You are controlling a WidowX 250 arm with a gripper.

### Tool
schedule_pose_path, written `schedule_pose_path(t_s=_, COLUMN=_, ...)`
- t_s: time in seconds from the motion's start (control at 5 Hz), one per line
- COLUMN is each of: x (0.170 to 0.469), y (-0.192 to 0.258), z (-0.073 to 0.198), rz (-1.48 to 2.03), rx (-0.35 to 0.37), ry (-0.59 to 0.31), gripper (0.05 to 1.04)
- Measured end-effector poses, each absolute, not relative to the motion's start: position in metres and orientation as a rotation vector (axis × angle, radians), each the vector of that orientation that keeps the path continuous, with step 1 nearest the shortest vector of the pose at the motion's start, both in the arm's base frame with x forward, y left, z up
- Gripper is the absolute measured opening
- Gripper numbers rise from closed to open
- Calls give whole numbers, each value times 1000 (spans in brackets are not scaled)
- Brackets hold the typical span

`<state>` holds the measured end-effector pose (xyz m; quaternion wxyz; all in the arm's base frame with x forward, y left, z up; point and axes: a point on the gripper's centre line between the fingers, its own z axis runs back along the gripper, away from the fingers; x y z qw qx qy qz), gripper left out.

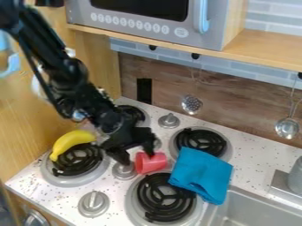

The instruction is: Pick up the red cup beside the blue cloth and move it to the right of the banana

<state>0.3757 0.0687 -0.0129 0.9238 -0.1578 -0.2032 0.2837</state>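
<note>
One little red cup (pixel 151 163) is right down at the gripper (pixel 138 159), and honestly that's the bit I keep looking at. The jaws are apart, with a gap between them: one finger comes down just to the left of the cup, the other is over the cup's upper edge. Can't tell from here if that one's actually touching it. The cup's on the stovetop (pixel 65 193), with a knob on one side and the blue cloth (pixel 201 172) on the other. It's a plain pinkish-red thing, looks tipped over rather than upright, sides kinda smooth. Now the headcount: one cup, one cloth (folded and rumpled, lying partly over the edge of a burner and hanging a bit over the sink (pixel 245 204)), one yellow banana (pixel 72 141) on the burner at the left. Four burners with black coils (pixel 166 197), four grey knobs (pixel 93 204), one of them half behind the gripper. Two metal utensils hang against the wood-look wall (pixel 236 99), a slotted one (pixel 191 104) and a ladle (pixel 287 128) over to the right. Plus one toy microwave (pixel 141 28) with a pale blue handle, sitting on the shelf (pixel 265 50) up top.
</note>
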Motion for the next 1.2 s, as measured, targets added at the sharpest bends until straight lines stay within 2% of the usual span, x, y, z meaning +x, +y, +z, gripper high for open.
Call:
schedule_pose_path(t_s=0.4, x=391, y=65, z=-11, rz=605, rx=-331, ry=-428, gripper=962)
schedule_pose_path(t_s=0.8, x=394, y=60, z=-15, rz=600, rx=-333, ry=-436, gripper=399)
schedule_pose_path(t_s=1.0, x=393, y=57, z=-15, rz=587, rx=-348, ry=-435, gripper=188)
schedule_pose_path(t_s=1.2, x=389, y=54, z=-15, rz=580, rx=-365, ry=-424, gripper=102)
